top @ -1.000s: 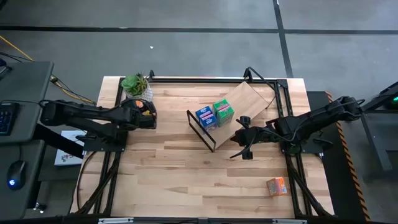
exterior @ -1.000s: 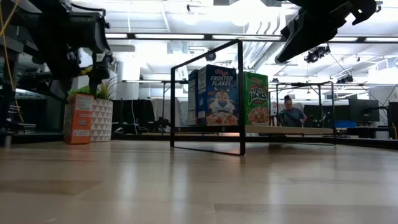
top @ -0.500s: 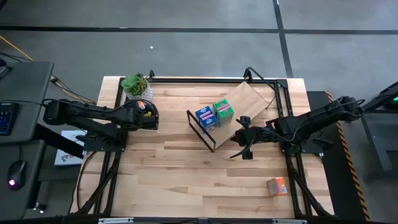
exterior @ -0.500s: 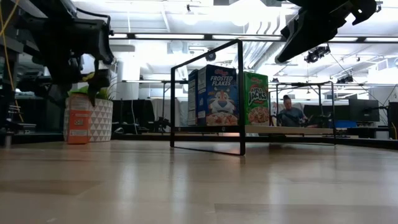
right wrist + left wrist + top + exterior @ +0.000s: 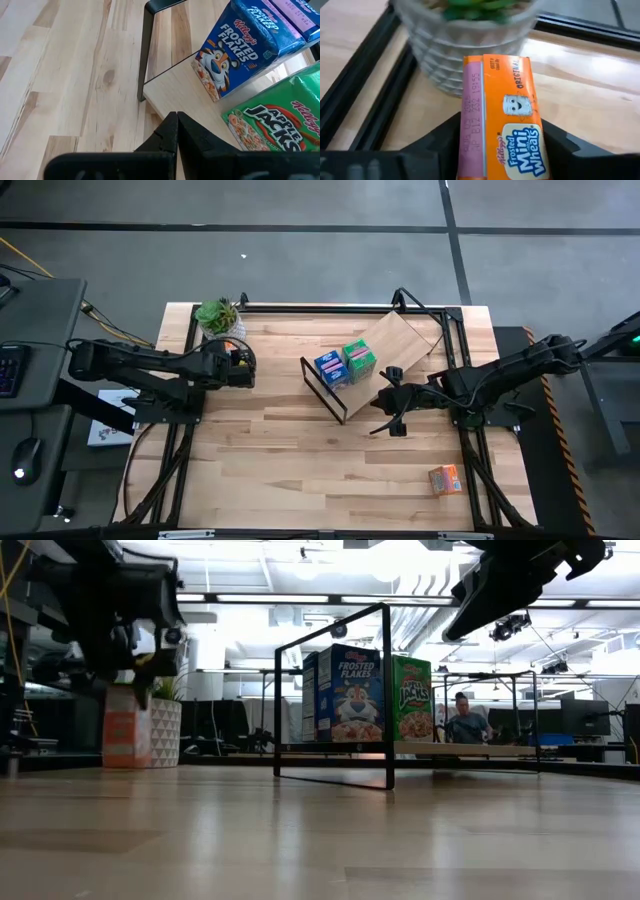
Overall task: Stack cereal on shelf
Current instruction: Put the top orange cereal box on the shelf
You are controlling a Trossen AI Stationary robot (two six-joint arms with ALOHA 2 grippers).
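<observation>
at the left of the tabletop (image 5: 280, 450), the left end effector (image 5: 497, 137) is closed around an orange mini wheats box (image 5: 502, 125), one dark finger on each long side. the box sits just beside the potted plant (image 5: 220, 315) in its white patterned pot, near the tabletop's far left corner; in the low view the box (image 5: 125, 725) appears slightly off the wood, though i cannot be sure. it is a small cardboard carton, most likely light and fairly stiff along its edges but easy to dent on its broad printed faces, so a hold across the narrow sides near the middle, as here, looks sound; squeezing harder risks crushing it, and the glossy print may slip if the hold is loose.

toward the middle, the shelf (image 5: 395, 345) lies at an angle, its black frame open toward the left arm. on its wood panel stand two blue frosted flakes boxes (image 5: 330, 368) and two green apple jacks boxes (image 5: 358, 358), each pair one behind the other, blue and green side by side with a small gap between, upright.

right of the shelf, the right end effector (image 5: 177, 127) hovers above the panel's near edge with its fingers pressed together, holding nothing.

at the near right corner another orange box (image 5: 445, 478) lies well apart from everything, not yet shelved. it should handle the same way: take it across the narrow sides.
</observation>
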